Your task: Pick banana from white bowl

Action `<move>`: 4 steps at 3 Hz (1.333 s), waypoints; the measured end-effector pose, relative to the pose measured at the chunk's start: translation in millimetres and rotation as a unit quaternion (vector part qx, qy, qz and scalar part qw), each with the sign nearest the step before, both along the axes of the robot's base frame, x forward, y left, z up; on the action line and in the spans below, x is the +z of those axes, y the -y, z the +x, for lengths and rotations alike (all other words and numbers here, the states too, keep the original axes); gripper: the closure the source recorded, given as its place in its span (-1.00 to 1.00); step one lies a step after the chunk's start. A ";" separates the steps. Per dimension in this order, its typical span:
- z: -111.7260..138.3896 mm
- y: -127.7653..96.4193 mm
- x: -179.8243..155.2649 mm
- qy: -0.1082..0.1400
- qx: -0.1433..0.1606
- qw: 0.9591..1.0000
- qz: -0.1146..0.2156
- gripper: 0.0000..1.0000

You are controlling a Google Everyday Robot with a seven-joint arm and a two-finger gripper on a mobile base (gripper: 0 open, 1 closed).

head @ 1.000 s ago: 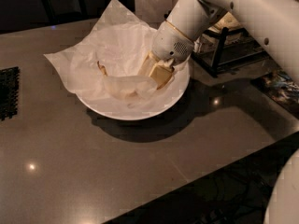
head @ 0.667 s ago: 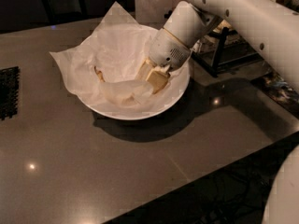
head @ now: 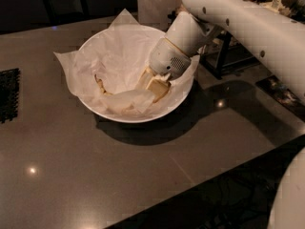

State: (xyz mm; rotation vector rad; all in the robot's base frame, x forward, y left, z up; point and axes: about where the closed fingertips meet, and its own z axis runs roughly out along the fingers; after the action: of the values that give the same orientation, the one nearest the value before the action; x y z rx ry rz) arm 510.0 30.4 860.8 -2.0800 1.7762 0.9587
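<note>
One banana (head: pixel 100 86) lies low against the left inner side of the white bowl (head: pixel 143 119), partly hidden under crinkled white paper (head: pixel 119 56). The gripper (head: pixel 155 87) reaches down into the bowl's right half, to the banana's right. Whether it is apart, together or clamped cannot be told. The bowl rests on a grey table (head: pixel 143 180).

White arm (head: pixel 248 27) slanting from upper right, end effector (head: pixel 155 86) low, mid-frame

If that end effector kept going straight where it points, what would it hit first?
Probably the crinkled paper lining the white bowl: the end effector sits low inside the bowl, aimed at a fold of it. The banana lies beyond that fold, though depth is unclear.
</note>
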 end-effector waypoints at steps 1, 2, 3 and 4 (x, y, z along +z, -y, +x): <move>0.0 0.0 0.0 0.000 0.000 1.000 0.000 0.63; 0.0 0.0 0.0 0.000 0.000 1.000 0.000 0.16; 0.0 0.0 0.0 0.000 0.000 1.000 0.000 -0.30; 0.0 0.0 0.0 0.000 0.000 1.000 0.000 -0.77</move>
State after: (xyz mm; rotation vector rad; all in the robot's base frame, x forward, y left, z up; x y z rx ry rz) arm 510.0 30.4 860.8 -2.0799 1.7762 0.9587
